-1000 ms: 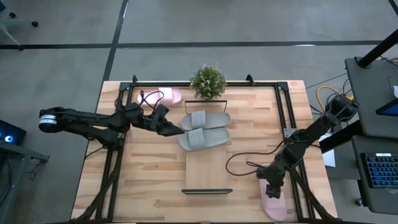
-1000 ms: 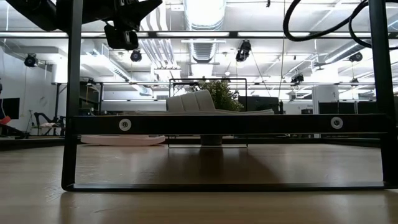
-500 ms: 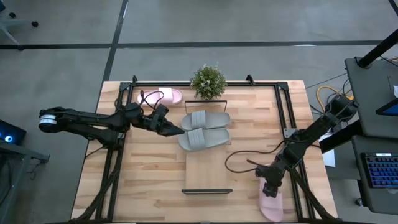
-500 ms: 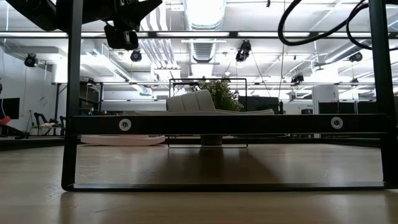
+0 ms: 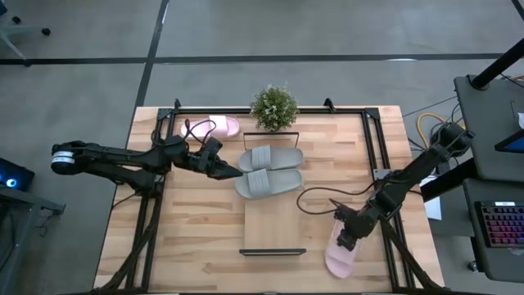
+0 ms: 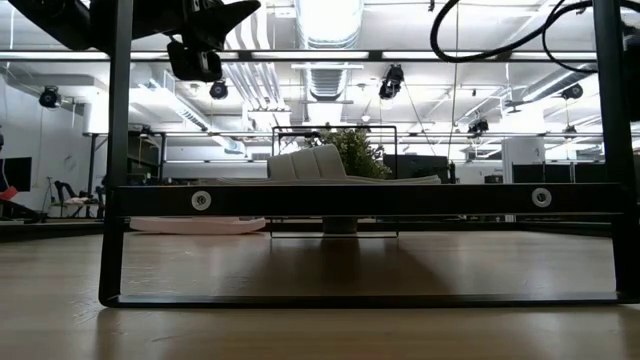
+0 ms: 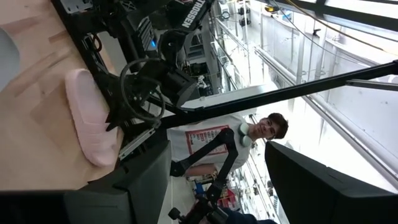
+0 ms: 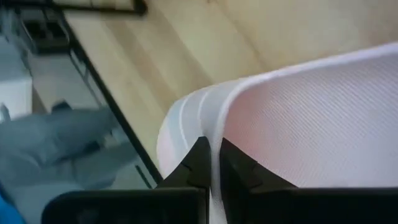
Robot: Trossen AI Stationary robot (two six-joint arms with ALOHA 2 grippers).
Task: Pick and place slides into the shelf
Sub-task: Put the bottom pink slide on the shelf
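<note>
The long narrow light-wood shelf with black wire ends [image 5: 273, 223] lies in the middle of the wooden tabletop [image 5: 188, 238]. Two grey slide sandals [image 5: 268, 170] lie side by side on its far end. A small green potted plant [image 5: 273, 107] stands behind them at the far edge. One pale pink slide sandal [image 5: 211, 127] lies near the far left corner, another pale pink slide [image 5: 339, 254] near the front right corner, right of the shelf.

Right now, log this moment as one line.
right gripper: shut on pink slide | left gripper: beside grey slides | shelf: two grey slides
</note>
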